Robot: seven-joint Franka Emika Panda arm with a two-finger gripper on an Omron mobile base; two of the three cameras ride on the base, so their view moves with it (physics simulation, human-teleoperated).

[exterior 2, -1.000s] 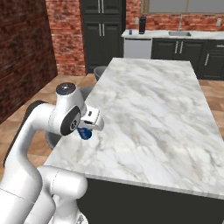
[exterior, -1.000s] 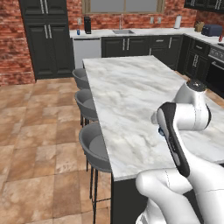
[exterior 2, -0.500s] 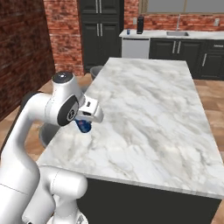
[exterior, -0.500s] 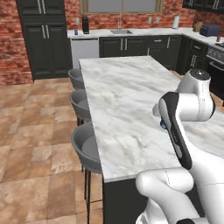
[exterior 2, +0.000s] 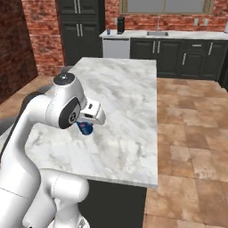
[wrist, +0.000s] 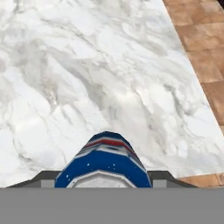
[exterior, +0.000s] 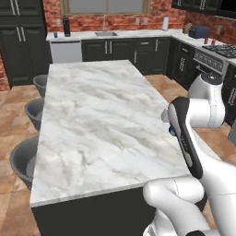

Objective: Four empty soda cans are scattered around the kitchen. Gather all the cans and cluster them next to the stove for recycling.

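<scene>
Blue soda can (wrist: 104,162) with red and white stripes and a silver top is in my end effector (wrist: 103,178), which is closed on it from both sides; dark fingers (wrist: 41,178) show at either side of the can in the hand view. In the right base view the can (exterior 2: 85,128) is a blue blob just under my hand, held above the near left part of the bench (exterior 2: 129,107), clear of the marble. In the left base view a bit of blue (exterior: 172,132) peeks out beside my forearm, at the right edge of the bench (exterior: 97,115).

Bench is a white marble island with grey veins. Three grey stools (exterior: 20,159) sit along its left side. Floor (exterior 2: 187,129) to the right is brown tile.

Stove (exterior: 216,55) is far right in the left base view, steel with black grates, well apart from the can. On the far right bench just left of the stove, a dark toaster (exterior: 198,32) and two small red things (exterior: 209,41), too small to tell if they are cans.

Far wall: dark cabinets, sink (exterior: 106,33), white dishwasher front (exterior: 65,51), red brick above. A dark tall object (exterior: 66,26) and a small blue thing (exterior: 56,34) stand on the far bench left of the sink; I cannot tell what they are.
</scene>
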